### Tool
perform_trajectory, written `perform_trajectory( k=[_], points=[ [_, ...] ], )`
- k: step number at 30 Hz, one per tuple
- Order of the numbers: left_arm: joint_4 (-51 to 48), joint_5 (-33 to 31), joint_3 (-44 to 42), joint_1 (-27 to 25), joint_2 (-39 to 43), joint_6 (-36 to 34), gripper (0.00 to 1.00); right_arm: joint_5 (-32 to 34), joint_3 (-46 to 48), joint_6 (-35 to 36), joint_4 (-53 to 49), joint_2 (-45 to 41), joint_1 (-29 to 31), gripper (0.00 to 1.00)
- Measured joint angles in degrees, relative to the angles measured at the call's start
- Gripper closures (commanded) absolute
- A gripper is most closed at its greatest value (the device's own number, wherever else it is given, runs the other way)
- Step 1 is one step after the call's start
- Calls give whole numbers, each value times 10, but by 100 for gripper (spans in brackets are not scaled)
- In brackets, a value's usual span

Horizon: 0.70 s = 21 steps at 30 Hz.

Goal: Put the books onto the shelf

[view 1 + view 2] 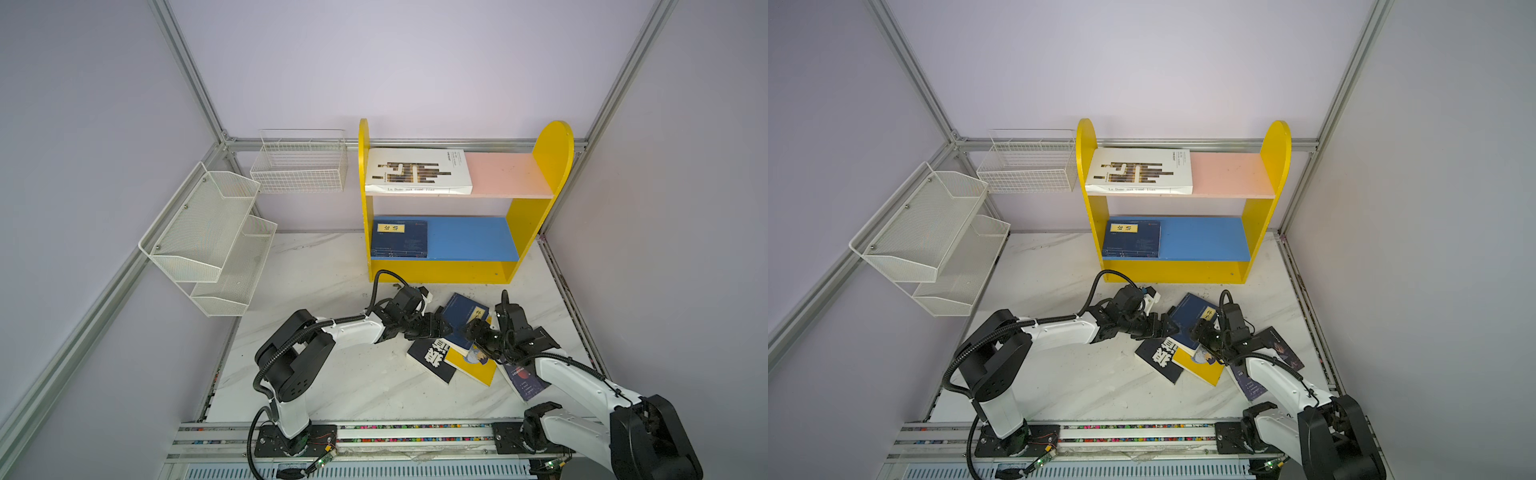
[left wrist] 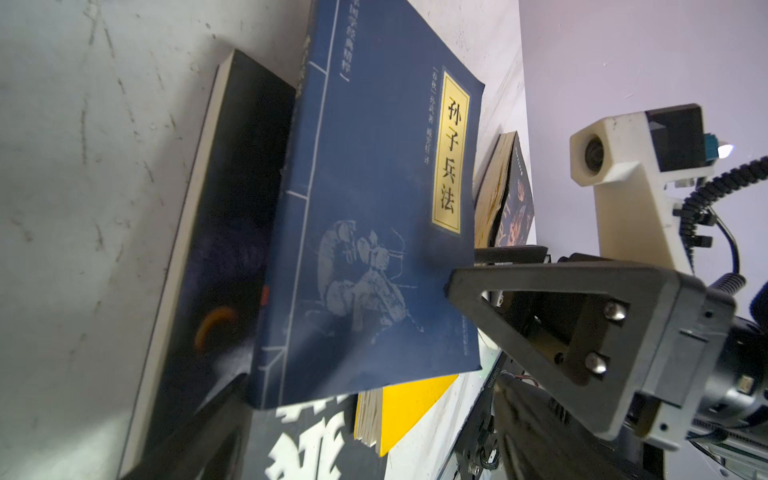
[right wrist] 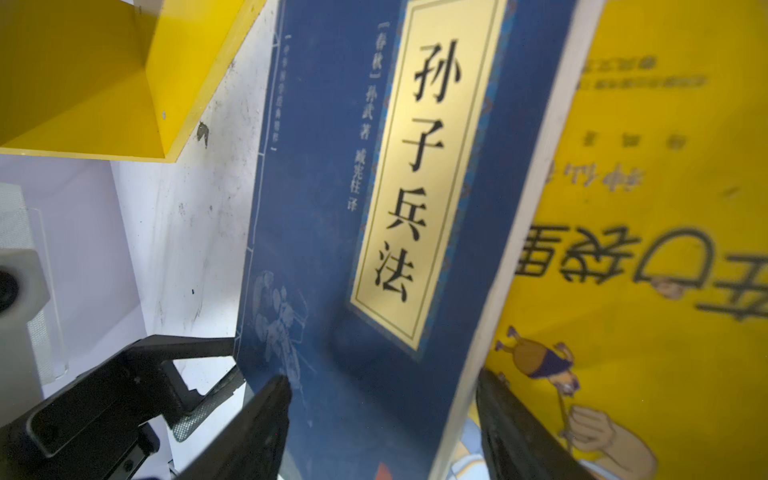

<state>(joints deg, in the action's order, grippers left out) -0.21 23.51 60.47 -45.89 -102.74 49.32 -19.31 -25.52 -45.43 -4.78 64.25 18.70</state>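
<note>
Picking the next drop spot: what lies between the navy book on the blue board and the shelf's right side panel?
Nothing: bare blue board runs from the navy book to the panel, in both top views.

Pale lilac walls (image 1: 415,62) close the space on three sides, with aluminium frame posts (image 1: 187,70) at the corners. Around the books under the left arm's fingers (image 1: 436,328) lies a white marble-patterned tabletop (image 1: 332,374), scuffed with grey marks. Far to the left of those fingers a white mesh rack (image 1: 208,232) sits against the side wall. Beyond them, at the back wall, is a white wire basket (image 1: 299,166). Behind them runs an aluminium rail (image 1: 415,436). The light is soft and even.
</note>
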Motion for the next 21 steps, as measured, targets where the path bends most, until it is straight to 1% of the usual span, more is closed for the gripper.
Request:
perform_trajectory(
  k=[4,8,11,12,14,18,21],
  points=[
    [8,-3,0,3,0,7,12,-2,-11,12,21,25,0,31],
    [16,-6,0,4,0,11,15,2,-33,30,25,56,0,36],
    [28,-11,0,7,-3,14,22,8,-45,38,26,76,0,41],
    [31,-12,0,9,-5,16,25,10,-47,40,27,81,0,42],
    [37,-13,0,13,-12,22,34,15,-51,43,29,90,0,44],
    [61,-12,0,26,-25,36,51,22,-57,53,35,103,0,45],
    [80,-10,0,35,-27,47,60,25,-61,60,41,111,0,46]
  ],
)
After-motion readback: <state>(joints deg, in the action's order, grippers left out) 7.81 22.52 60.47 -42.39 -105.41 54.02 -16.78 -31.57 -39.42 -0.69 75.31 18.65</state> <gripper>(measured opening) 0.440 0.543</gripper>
